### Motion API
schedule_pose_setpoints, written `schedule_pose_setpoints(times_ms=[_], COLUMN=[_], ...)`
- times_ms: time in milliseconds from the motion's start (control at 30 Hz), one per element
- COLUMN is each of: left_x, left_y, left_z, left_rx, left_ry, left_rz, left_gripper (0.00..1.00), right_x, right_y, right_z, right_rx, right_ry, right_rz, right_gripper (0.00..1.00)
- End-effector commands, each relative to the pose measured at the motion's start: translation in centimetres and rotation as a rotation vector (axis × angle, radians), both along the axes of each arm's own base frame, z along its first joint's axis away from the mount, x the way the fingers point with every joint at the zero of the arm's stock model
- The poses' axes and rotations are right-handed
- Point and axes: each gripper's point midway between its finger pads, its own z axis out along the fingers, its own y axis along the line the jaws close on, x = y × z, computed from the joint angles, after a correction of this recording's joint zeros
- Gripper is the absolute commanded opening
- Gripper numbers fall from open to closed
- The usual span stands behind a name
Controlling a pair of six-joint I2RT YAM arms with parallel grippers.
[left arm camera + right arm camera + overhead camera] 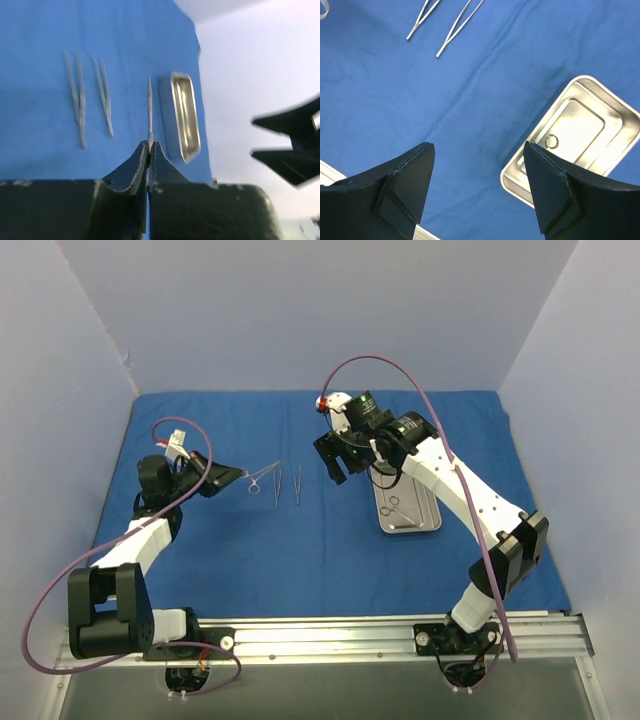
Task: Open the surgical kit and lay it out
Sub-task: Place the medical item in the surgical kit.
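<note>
one instrument, pinched between left fingers

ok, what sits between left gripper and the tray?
Top view: two thin instruments on the blue drape, between the left gripper, shut on a third instrument, and the tray.

I see booth closed on three sides: back wall, left wall, right wall. All plain, pale lavender-white, meeting in sharp corners. Slotted aluminium rail runs along near edge of table; bare grey tabletop shows below it. Light soft, even; shadows faint. My left wrist view catches same pale wall, blurred.
</note>
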Motion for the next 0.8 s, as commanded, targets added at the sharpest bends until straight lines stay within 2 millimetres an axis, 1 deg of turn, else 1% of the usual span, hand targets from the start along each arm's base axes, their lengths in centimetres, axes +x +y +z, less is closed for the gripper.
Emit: schedule_pose_setpoints(times_ms=[0,33,67,100,133,167,200,233,267,300,333,400,467,500,533,600,633,700,767], left_x=[3.4,3.8,4.1,4.5,5.1,5.4,5.7,6.2,6.4,6.5,6.7,6.6,6.6,6.8,6.9,7.1,7.1,7.2,6.9], left_y=[2.5,2.9,3.1,3.3,3.6,3.9,4.0,4.5,4.7,5.0,5.7,6.4,6.8,6.9,6.9,6.9,6.8,6.9,6.5], left_z=[2.5,1.8,1.5,1.7,0.6,0.2,0.0,-0.8,-1.1,-1.7,-1.9,-2.8,-3.2,-3.2,-3.7,-3.9,-4.5,-4.8,-5.3], left_rx=[0.025,0.021,0.021,0.021,0.024,0.024,0.022,0.015,0.014,0.019,0.034,0.05,0.071,0.069,0.059,0.037,0.034,0.034,0.037], left_ry=[-0.183,-0.17,-0.171,-0.198,-0.176,-0.171,-0.179,-0.151,-0.145,-0.12,-0.113,-0.083,-0.076,-0.091,-0.081,-0.095,-0.076,-0.069,-0.058], left_rz=[0.15,0.165,0.179,0.192,0.213,0.228,0.24,0.272,0.288,0.311,0.359,0.403,0.433,0.435,0.438,0.447,0.451,0.465,0.464], left_gripper=[0.02,0.02,0.02,0.02,0.02,0.02,0.02,0.02,0.02,0.02,0.02,0.02,0.02,0.02,0.02,0.02,0.02,0.02,0.02], right_x=[-0.2,-0.1,-0.1,-0.2,-0.2,-0.4,-0.4,-0.7,-1.1,-1.2,-1.4,-1.5,-1.5,-1.5,-1.5,-1.6,-1.6,-1.5,-1.4], right_y=[0.1,0.3,0.1,0.0,-0.2,-0.7,-0.8,-1.2,-1.5,-1.8,-2.1,-2.7,-2.8,-2.9,-2.9,-2.7,-2.7,-2.7,-2.6], right_z=[2.2,2.3,2.4,2.4,2.9,2.2,2.1,2.7,2.1,2.2,2.6,2.4,2.7,2.6,2.5,2.3,2.0,1.8,1.7], right_rx=[0.073,0.088,0.089,0.088,0.098,0.086,0.089,0.1,0.097,0.103,0.111,0.112,0.117,0.115,0.114,0.116,0.11,0.1,0.096], right_ry=[-0.016,-0.001,-0.001,-0.002,-0.024,-0.016,-0.021,-0.034,-0.021,-0.025,-0.036,-0.032,-0.038,-0.036,-0.03,-0.02,-0.014,-0.006,-0.003], right_rz=[-0.026,-0.043,-0.048,-0.05,-0.051,-0.061,-0.067,-0.072,-0.079,-0.086,-0.093,-0.107,-0.108,-0.107,-0.107,-0.092,-0.087,-0.086,-0.075], right_gripper=[0.73,0.73,0.73,0.73,0.73,0.73,0.73,0.73,0.73,0.73,0.73,0.73,0.73,0.73,0.73,0.73,0.73,0.73,0.73])
